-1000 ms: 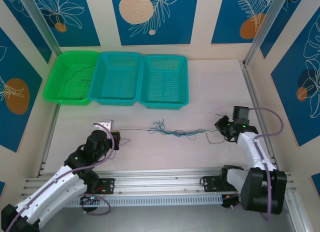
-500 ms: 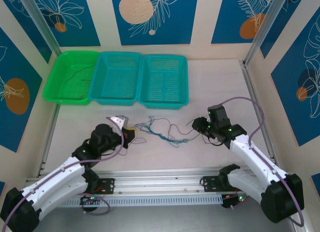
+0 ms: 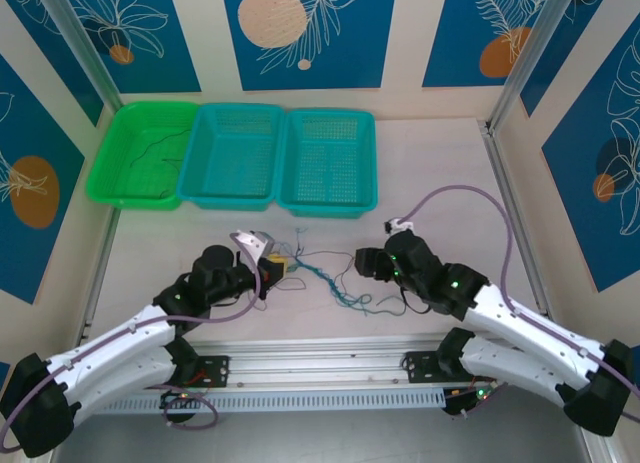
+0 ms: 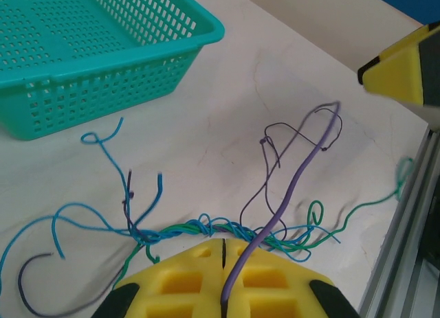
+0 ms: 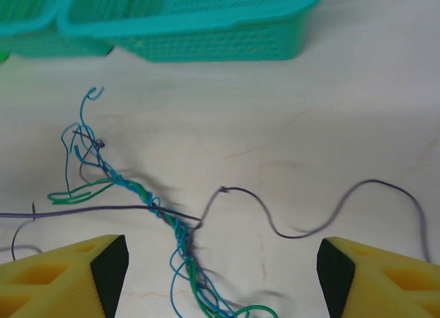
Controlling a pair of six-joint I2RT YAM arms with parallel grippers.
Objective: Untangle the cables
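Observation:
The cables (image 3: 325, 281) lie bunched on the table between my two grippers: blue and teal-green wires twisted into one braid (image 4: 206, 229), with dark and purple-grey strands looping off it. My left gripper (image 3: 272, 267) sits at the braid's left end. Its yellow fingers (image 4: 185, 280) are shut on a purple cable (image 4: 292, 187) that arcs away from the jaws (image 4: 223, 246). My right gripper (image 3: 362, 264) hovers at the right end, open (image 5: 223, 277), with the braid (image 5: 175, 229) and a dark strand (image 5: 309, 225) lying between its wide-spread fingers (image 5: 69, 277).
Three baskets stand along the back: a green one (image 3: 140, 153) holding a dark wire (image 3: 160, 143), and two teal ones (image 3: 235, 153) (image 3: 328, 161). The aluminium rail (image 3: 320, 358) runs along the near edge. The right gripper's yellow finger (image 4: 405, 71) shows in the left wrist view.
Both grippers have moved inward toward the table's middle. The cables, stretched in a line one second ago, have gone slack and bunched into a loose tangle.

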